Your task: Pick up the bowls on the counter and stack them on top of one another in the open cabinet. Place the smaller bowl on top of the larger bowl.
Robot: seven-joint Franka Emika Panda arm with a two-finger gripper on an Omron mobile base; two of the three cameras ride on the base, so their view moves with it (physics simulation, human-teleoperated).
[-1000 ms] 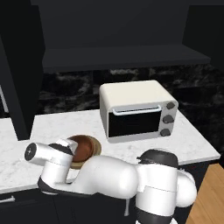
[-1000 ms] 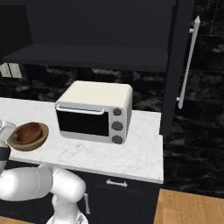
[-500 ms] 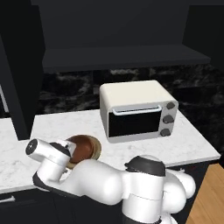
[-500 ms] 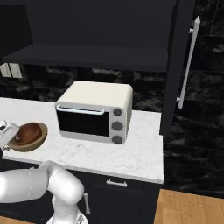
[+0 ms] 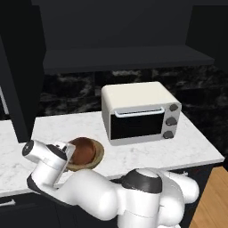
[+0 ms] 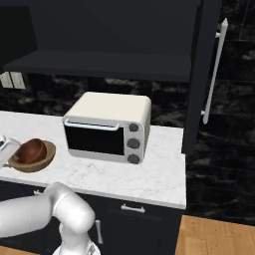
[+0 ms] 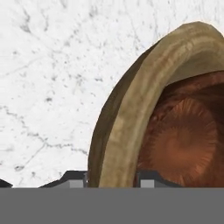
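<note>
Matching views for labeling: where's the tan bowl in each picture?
Left base view: tan bowl lower left on the counter, left of the toaster oven.
Right base view: far left, left of the oven.
Hand view: its rim arcs through the right half.
Shared landmark: the oven.

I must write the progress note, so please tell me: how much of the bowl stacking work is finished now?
Done: the smaller bowl already sits inside the larger bowl, but on the counter, not in the open cabinet. In hand: the pincer straddles the larger bowl's rim; a firm grip cannot be told. Left: lifting the stack onto the cabinet shelf.
</note>
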